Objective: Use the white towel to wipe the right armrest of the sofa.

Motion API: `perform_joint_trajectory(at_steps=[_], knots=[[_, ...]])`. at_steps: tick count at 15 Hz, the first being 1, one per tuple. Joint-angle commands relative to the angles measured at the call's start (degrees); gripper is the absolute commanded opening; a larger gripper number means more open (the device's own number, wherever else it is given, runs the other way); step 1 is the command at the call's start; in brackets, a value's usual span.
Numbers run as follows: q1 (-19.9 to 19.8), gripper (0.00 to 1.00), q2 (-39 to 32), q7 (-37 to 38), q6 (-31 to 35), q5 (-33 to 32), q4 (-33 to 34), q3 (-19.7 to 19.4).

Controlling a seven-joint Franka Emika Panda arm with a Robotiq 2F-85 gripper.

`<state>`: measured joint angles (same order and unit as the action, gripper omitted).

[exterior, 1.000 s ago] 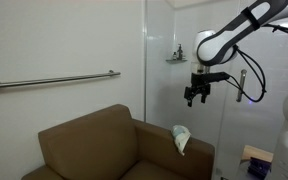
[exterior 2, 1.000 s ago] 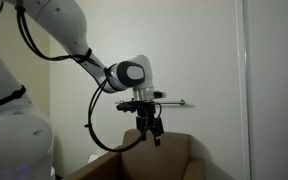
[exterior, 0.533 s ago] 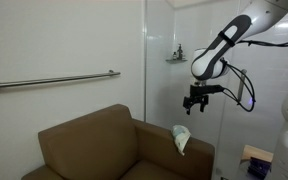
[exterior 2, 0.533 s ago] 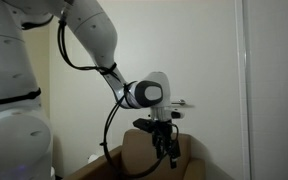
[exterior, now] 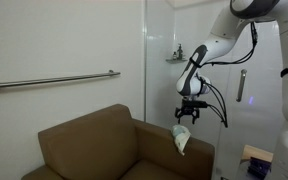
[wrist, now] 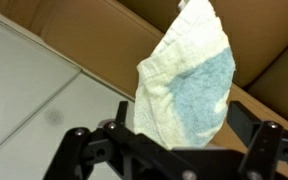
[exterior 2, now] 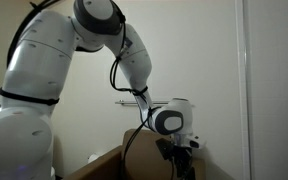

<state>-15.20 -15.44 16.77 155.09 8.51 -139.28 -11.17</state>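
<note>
1. The white towel (exterior: 181, 138) lies crumpled on the sofa's armrest (exterior: 196, 153). In the wrist view it shows a bluish patch on its white cloth.
2. The gripper (exterior: 187, 118) hangs just above the towel. It does not touch the towel yet.
3. In the wrist view the jaws stand spread wide with nothing between them, and 1 finger (wrist: 76, 140) shows on each side of the towel.
4. The brown sofa (exterior: 94, 145) sits against a pale wall, below 1 metal grab rail (exterior: 54, 80).
5. In an exterior view we see the white arm (exterior 2: 134, 60) bend down toward the sofa.
</note>
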Motion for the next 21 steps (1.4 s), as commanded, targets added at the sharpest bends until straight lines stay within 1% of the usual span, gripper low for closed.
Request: perform_joint_trajectory(at_steps=[1, 5, 8, 10, 11, 13, 15, 16, 17, 18, 21], knots=[[1.34, 1.00, -1.67, -0.42, 0.01, 1.40, 1.06, -1.07], [1.36, 1.00, -2.82, -0.37, 0.10, 1.75, 2.10, -1.05], [-0.54, 1.00, -5.84, -1.92, 1.09, 7.33, 4.13, 1.27], [-1.18, 1.00, -8.58, -2.08, 1.09, 11.03, 6.86, 2.42], [-1.78, 1.00, -10.29, -2.41, 2.40, 13.40, 8.24, 3.30], [-2.06, 1.00, -13.86, -1.68, 3.97, 15.67, 11.32, 3.81], [-2.15, 1.00, -17.62, -0.73, 3.25, 15.95, 14.88, 3.59], [-1.34, 1.00, -19.49, 0.44, 0.13, 13.93, 16.97, 2.19], [-1.77, 0.75, -21.11, -0.04, -3.24, 13.29, 18.97, 2.14], [-2.40, 0.74, -22.43, -1.10, -6.62, 12.94, 20.87, 2.49], [-3.87, 0.53, -25.49, -3.22, -15.13, 12.93, 26.08, 3.04]])
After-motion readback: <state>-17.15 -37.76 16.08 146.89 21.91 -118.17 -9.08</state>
